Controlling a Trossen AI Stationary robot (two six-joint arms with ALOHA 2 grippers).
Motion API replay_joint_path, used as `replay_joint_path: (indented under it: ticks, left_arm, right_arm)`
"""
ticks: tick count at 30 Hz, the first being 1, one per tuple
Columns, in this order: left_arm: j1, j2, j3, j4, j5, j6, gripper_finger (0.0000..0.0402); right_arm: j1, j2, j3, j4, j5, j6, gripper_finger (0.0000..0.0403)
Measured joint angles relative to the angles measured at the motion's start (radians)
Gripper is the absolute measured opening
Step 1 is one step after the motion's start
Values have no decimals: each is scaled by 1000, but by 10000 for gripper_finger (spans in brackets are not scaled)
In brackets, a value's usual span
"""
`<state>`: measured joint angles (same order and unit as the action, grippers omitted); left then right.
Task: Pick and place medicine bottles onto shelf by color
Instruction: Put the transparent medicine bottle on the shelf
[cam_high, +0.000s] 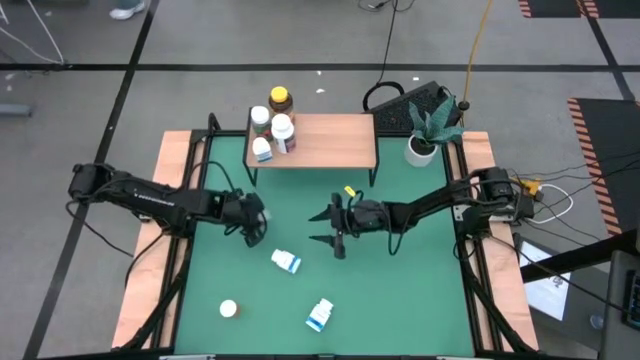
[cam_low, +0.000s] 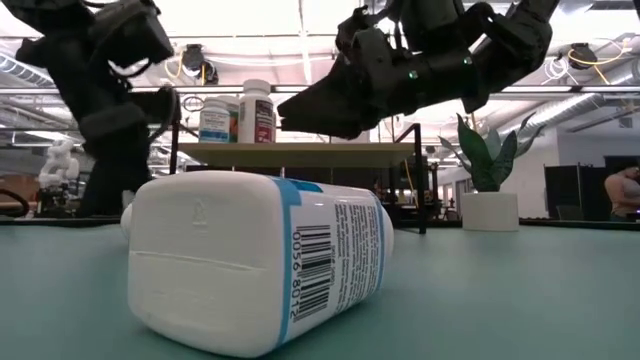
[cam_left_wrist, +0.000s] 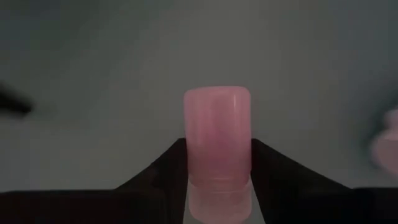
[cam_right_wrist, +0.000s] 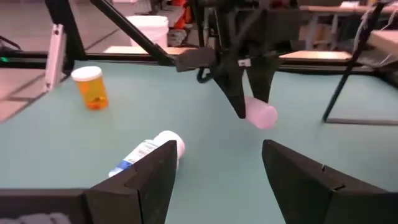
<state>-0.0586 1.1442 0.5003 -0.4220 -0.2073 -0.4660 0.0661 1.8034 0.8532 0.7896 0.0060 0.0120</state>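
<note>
One small pink bottle (cam_left_wrist: 217, 146), likely light, rigid and slick, sits pinched mid-body in the left gripper (cam_left_wrist: 217, 180) jaws at frame centre; right gripper (cam_right_wrist: 217, 171) jaws gape empty.

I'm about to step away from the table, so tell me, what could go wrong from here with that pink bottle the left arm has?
The left gripper pinches the pink bottle around its middle only, so it might tilt or slip during the carry. The shelf already has bottles crowded at one corner; setting another there could topple them.
</note>
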Motion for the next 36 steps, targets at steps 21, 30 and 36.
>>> replay_joint_path:
  ticks: [21, 30, 36]
  left_arm:
    - [-335, 0, 0, 484, -186, 680, 158]
    - [-409, 22, 0, 484, -290, 791, 152]
    - [-380, 58, 0, 507, -348, 690, 161]
  right_arm:
    - [-8, 93, 95, 122, -268, 283, 239]
    - [-43, 199, 191, 85, -300, 438, 255]
    - [-36, 201, 189, 82, -236, 309, 272]
